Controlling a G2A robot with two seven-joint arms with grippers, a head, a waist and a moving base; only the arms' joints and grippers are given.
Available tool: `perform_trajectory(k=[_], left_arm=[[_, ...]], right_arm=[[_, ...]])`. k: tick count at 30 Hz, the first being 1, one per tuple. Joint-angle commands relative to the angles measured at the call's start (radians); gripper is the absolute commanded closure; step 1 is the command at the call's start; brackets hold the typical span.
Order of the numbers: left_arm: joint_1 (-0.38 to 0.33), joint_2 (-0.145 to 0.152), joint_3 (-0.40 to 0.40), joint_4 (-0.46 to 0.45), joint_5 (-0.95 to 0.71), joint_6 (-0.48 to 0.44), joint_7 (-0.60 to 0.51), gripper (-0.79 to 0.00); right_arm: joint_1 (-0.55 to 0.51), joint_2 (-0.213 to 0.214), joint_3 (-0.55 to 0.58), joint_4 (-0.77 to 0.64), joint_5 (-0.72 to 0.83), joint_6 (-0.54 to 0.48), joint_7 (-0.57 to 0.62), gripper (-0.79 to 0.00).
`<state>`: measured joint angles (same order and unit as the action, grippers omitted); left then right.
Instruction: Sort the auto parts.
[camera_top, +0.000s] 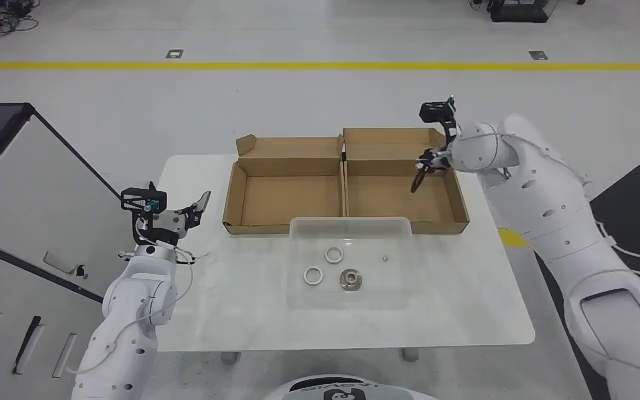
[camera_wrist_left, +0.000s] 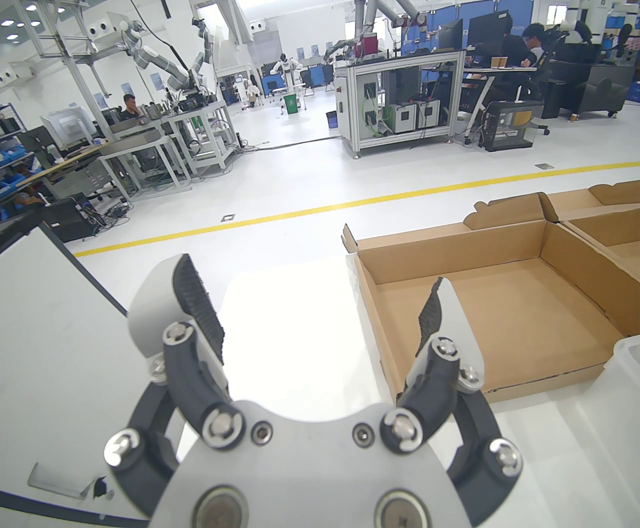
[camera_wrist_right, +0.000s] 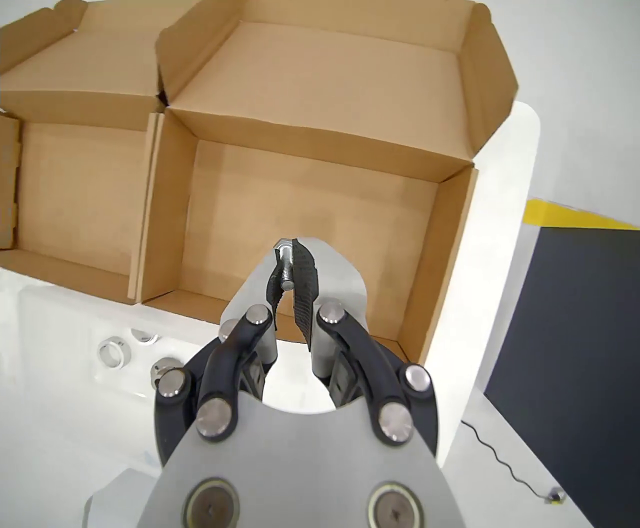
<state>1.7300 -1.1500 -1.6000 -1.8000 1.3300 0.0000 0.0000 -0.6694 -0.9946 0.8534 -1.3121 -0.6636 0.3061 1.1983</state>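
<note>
The right gripper (camera_wrist_right: 289, 256) pinches a bolt (camera_wrist_right: 285, 270) above the right box (camera_wrist_right: 350, 215), seemingly to separate it from the rings (camera_top: 314, 276) in the tray (camera_top: 350, 222), while the left gripper (camera_wrist_left: 312, 280) hangs spread, clear of both boxes.

The left box (camera_top: 285, 195) and the right box (camera_top: 395, 197) are plain brown, the table (camera_top: 250, 290) is white, and the floor (camera_top: 300, 100) is pale grey with one yellow line (camera_top: 320, 66) across the far side. The tray (camera_top: 350, 221) is see-through, and in it two rings (camera_top: 313, 276) look silvery white, though they are small, beside a darker grey round part (camera_top: 349, 279). The bolt (camera_wrist_right: 286, 267) is shiny silver with fine ridges, and the right gripper (camera_wrist_right: 289, 260) is silver with black ribbed pads (camera_wrist_right: 306, 285).
</note>
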Motion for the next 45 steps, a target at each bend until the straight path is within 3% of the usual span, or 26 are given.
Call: perform_trajectory(k=[1, 9, 17, 45], left_arm=[[0.000, 0.000, 0.000, 0.000, 0.000, 0.000, 0.000, -0.785], [0.000, 0.000, 0.000, 0.000, 0.000, 0.000, 0.000, -0.785], [0.000, 0.000, 0.000, 0.000, 0.000, 0.000, 0.000, -0.785], [0.000, 0.000, 0.000, 0.000, 0.000, 0.000, 0.000, -0.785]], right_arm=[[0.030, -0.013, -0.033, 0.049, -0.029, 0.017, 0.005, 0.000], [0.119, -0.080, -0.146, 0.242, -0.070, 0.043, 0.003, 0.000], [0.142, -0.138, -0.208, 0.395, -0.055, 0.027, -0.041, 0.000], [0.179, -0.284, -0.286, 0.744, -0.024, -0.065, -0.089, 0.000]])
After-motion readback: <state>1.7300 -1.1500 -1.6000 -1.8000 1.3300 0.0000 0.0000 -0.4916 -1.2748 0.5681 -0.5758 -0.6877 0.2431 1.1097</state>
